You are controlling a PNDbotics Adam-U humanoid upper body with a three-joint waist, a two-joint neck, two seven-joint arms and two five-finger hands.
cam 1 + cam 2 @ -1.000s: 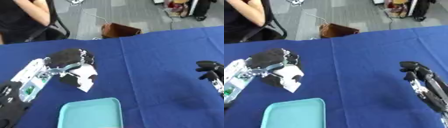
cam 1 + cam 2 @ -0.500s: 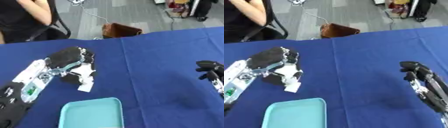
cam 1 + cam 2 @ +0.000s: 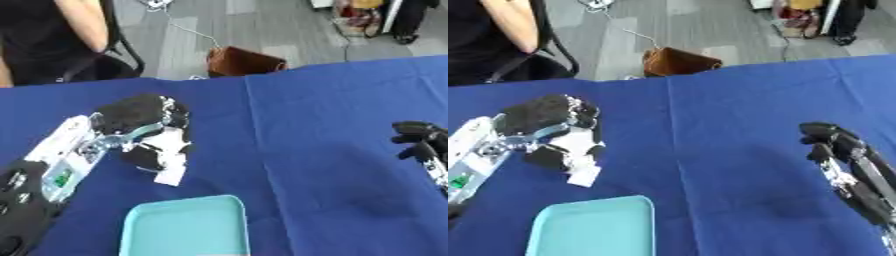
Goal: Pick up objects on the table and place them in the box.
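1. The left hand (image 3: 144, 130) hangs over the left part of the blue counter (image 3: 324, 130), fingers curled round a white object (image 3: 171, 167) that hangs below them.
2. The light-blue box (image 3: 184, 227) lies at the near edge, just nearer than the held object.
3. The right hand (image 3: 842, 155) hovers at the right, fingers relaxed, holding nothing.

One teal box (image 3: 184, 227), one white object (image 3: 168, 165), two hands.
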